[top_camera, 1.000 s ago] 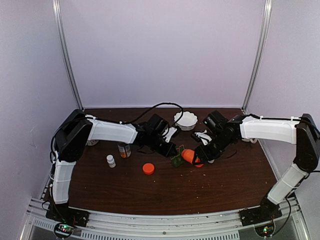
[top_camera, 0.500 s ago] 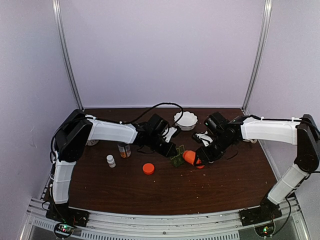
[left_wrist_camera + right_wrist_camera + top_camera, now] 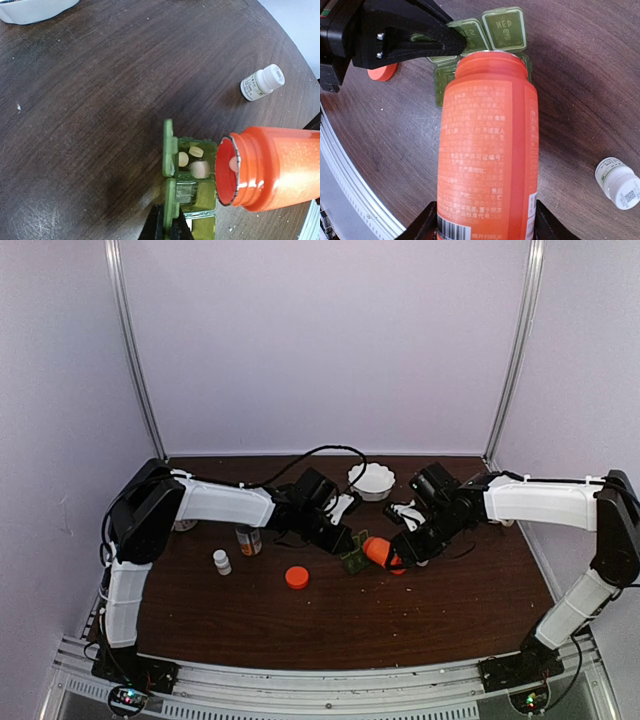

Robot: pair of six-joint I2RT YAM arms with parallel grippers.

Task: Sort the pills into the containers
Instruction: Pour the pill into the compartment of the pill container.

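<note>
**Orange bottle tipped at the open pill box; both grippers gripping**

Top view, left part of the table (image 3: 330, 630): small white bottle (image 3: 221, 561) upright and on its own. Grey-capped bottle (image 3: 248, 538) is just behind it, to its right. Orange cap (image 3: 296, 577) lies flat, apart from both.

Left gripper (image 3: 169, 227): fingers pressed together, pinching an open lid of the green pill box (image 3: 192, 192). The box sits on the table directly ahead of the fingertips, lids folded open.

Pills (image 3: 196, 151): three whitish tablets in the end cell, the one farthest from the left fingertips. Contents of the next cell cannot be made out. One more tablet sits just inside the mouth of the orange bottle (image 3: 280, 170).

Orange bottle: uncapped, lying near horizontal, mouth at the right rim of the cell with the tablets.

Right gripper (image 3: 485, 225): fingers clamped on either side of the bottle's base end. The bottle runs forward from them to the box. In the right wrist view, the left gripper's black fingertip touches an open lid just beside the bottle's mouth.

Second white bottle (image 3: 617, 182): on the table to the right of the orange bottle, apart from it.
</note>
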